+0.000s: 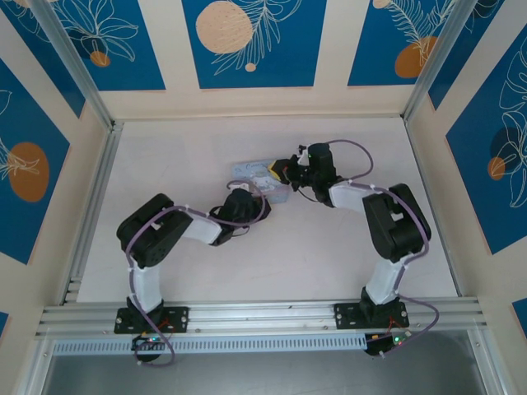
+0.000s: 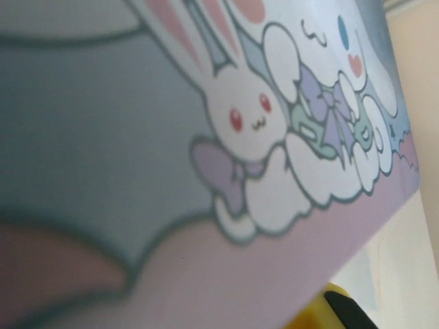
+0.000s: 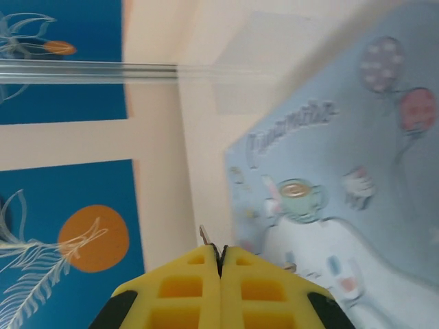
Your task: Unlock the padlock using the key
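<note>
White tabletop [image 1: 206,263] from above, and both arms reach to its middle-far part, meeting at the light blue cartoon-printed rectangular tin box [image 1: 249,169]. The left gripper [image 1: 259,196] comes in hard against the tin's near side; whether its fingers are spread or closed I cannot tell from up here. The right gripper [image 1: 276,171], yellow-tipped, noses in at the tin's right end. Where the tiny dark padlock sits is too small to make out at this height.

Over to the left wrist: the camera is right up against the tin [image 2: 206,103], with a white rabbit and purple bow large and blurred. A yellow, black-backed fingertip [image 2: 328,310] pokes in at the bottom right, past the tin's edge.

Now the right wrist, the telling one. The right gripper [image 3: 221,255] has its two yellow pads pressed flat together, and a thin silvery-grey metal key [image 3: 204,236] juts out just past them, pinched there. The tin [image 3: 343,137] lies just right of the key's tip, apart from it.

My read: the key is in hand, so this is the approach to the lock, insertion not yet made. Next calls for finding the keyhole and lining the blade up with it, with the left arm steadying the tin. That is fine work with so little blade exposed.
</note>
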Controlling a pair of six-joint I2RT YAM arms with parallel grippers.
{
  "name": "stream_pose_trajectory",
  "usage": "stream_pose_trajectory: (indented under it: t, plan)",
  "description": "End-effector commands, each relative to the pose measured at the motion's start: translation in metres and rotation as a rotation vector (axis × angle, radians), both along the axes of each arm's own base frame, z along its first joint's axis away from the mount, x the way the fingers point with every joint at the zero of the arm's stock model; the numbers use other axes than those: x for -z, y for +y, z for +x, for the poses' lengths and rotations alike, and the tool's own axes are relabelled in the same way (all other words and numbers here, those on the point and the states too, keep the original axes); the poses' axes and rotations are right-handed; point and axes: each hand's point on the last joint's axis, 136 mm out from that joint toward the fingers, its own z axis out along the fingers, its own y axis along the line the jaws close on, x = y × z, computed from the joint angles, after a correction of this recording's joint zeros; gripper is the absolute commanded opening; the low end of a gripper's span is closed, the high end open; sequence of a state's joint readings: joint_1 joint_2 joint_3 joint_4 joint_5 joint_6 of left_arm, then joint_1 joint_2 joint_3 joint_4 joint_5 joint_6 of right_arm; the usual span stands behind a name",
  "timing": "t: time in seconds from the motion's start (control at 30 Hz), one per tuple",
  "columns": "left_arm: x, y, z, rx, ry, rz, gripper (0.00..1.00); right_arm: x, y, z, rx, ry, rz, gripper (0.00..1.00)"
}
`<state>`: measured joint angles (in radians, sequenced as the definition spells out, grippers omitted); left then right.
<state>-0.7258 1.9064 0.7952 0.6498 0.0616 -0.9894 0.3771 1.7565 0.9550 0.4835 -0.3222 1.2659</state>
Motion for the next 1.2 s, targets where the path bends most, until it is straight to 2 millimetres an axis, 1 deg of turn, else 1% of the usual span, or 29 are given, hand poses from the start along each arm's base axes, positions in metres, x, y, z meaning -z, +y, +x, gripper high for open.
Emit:
stream_pose_trajectory:
  t: [0.0,0.07,0.17,0.27,0.37,0.47,0.6,0.67,0.77,1.0,1.17]
  plan:
    - [0.014,0.002,-0.03,0.105,0.182,-0.001,0.0,-0.02,-0.009,-0.025,-0.02,-0.044,0.017,0.0]
    - [0.008,0.005,-0.03,0.1,0.207,-0.033,0.0,-0.02,-0.014,-0.042,-0.022,-0.049,0.024,0.0]
    - [-0.001,0.008,-0.029,0.093,0.228,-0.087,0.0,-0.015,-0.026,-0.071,-0.015,-0.048,0.022,0.0]
    - [-0.01,0.008,-0.03,0.095,0.245,-0.135,0.0,-0.006,-0.038,-0.1,0.006,-0.038,0.012,0.0]
    - [-0.02,0.006,-0.03,0.102,0.254,-0.177,0.0,0.005,-0.049,-0.125,0.036,-0.02,-0.008,0.0]
    - [-0.03,0.002,-0.03,0.114,0.255,-0.216,0.0,0.01,-0.058,-0.144,0.065,-0.016,-0.016,0.0]
    - [-0.041,0.0,-0.03,0.117,0.255,-0.247,0.0,0.026,-0.058,-0.165,0.078,0.012,-0.023,0.0]
    - [-0.046,0.0,-0.029,0.109,0.255,-0.267,0.0,0.033,-0.056,-0.169,0.085,0.019,-0.019,0.0]
    - [-0.048,0.001,-0.03,0.084,0.274,-0.307,0.0,0.038,-0.054,-0.169,0.101,0.013,-0.019,0.0]
    - [-0.044,0.004,-0.025,0.002,0.335,-0.385,0.0,0.05,-0.048,-0.157,0.128,0.01,-0.02,0.0]
    - [-0.044,0.006,-0.025,-0.022,0.368,-0.373,0.0,0.061,-0.046,-0.149,0.163,0.014,-0.026,0.0]
